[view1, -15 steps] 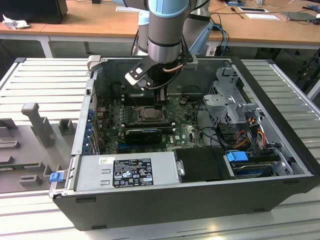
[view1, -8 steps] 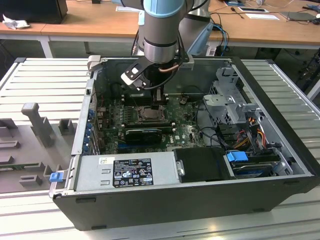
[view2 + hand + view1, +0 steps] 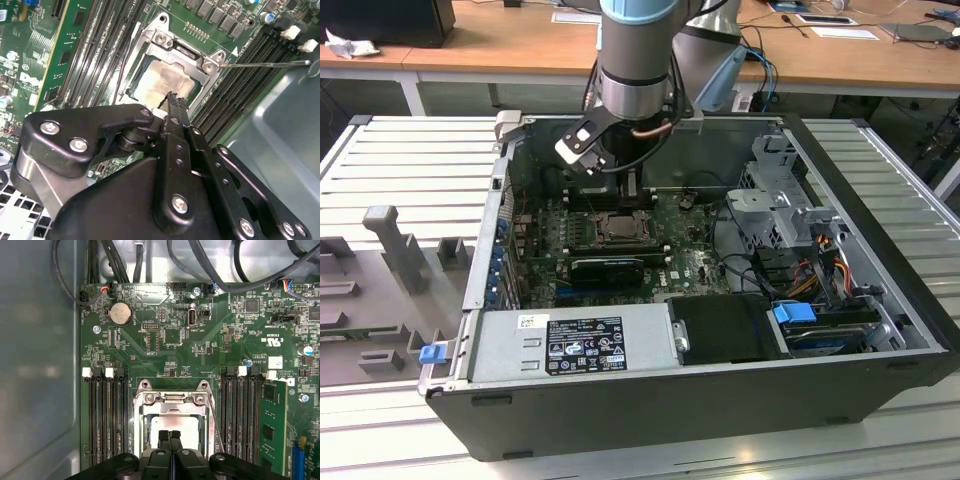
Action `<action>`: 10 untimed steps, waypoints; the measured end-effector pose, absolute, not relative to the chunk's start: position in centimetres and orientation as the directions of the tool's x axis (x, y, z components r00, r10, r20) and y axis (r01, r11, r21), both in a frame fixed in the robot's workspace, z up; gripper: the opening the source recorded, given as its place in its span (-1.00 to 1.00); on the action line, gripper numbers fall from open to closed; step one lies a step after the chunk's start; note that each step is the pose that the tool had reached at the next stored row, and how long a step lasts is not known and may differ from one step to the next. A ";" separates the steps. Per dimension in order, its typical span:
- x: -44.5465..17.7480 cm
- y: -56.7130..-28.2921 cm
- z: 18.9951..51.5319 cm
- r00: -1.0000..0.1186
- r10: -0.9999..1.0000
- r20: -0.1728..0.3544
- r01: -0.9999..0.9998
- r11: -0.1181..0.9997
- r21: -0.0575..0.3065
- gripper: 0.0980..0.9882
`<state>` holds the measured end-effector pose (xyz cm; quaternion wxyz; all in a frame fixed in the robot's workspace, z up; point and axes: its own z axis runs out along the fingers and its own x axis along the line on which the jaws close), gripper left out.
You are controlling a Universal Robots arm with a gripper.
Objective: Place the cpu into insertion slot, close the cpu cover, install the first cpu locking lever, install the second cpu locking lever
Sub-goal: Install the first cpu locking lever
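cpu (image 3: 160, 82) lies flat, pale face up, in the insertion slot (image 3: 620, 228), about mid-way across the motherboard (image 3: 165, 340) and nearer the far wall of the case (image 3: 670, 410) than its near wall. The cpu cover (image 3: 172, 410) looks folded down over it, with its window framing the chip; we can't tell if it sits fully flat. Claw (image 3: 170, 436) is clenched, fingertips pressed together with nothing between them. The tips are over the chip's face, touching or just above, we can't tell which. One thin locking lever (image 3: 265, 64) sticks out across the memory slots (image 3: 107, 415) toward the case wall, so we judge it unlatched. Handling: the chip is light, stiff, thin and smooth-topped, and we judge its contact side fragile. It should be held by two opposite edges, never the underside; seated as it is, no edge is free to pinch. Cover is thin, stiff sheet metal, best pushed on its frame bar, not through the window. Lever is springy, slick wire, likely to slide off closed tips, so we'd take it near the free end. Containers: the case stands open-topped on the ribbed bench (image 3: 400, 160). It holds the motherboard, a power supply (image 3: 570, 340) along its near wall, and a drive cage (image 3: 780, 200) and cables (image 3: 820, 265) at the exterior view's right. The slot holds the cpu, and the memory slots nearest it look empty.
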<state>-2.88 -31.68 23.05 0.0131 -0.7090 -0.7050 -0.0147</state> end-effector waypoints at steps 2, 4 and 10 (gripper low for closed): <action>-2.9 -31.7 23.5 0.006 0.999 0.039 1.000 -0.006 0.002 -0.98; -2.9 -31.7 23.9 0.006 0.999 0.039 1.000 -0.006 0.002 -0.98; -2.9 -31.7 25.7 0.006 0.999 0.039 1.000 -0.006 0.002 -0.98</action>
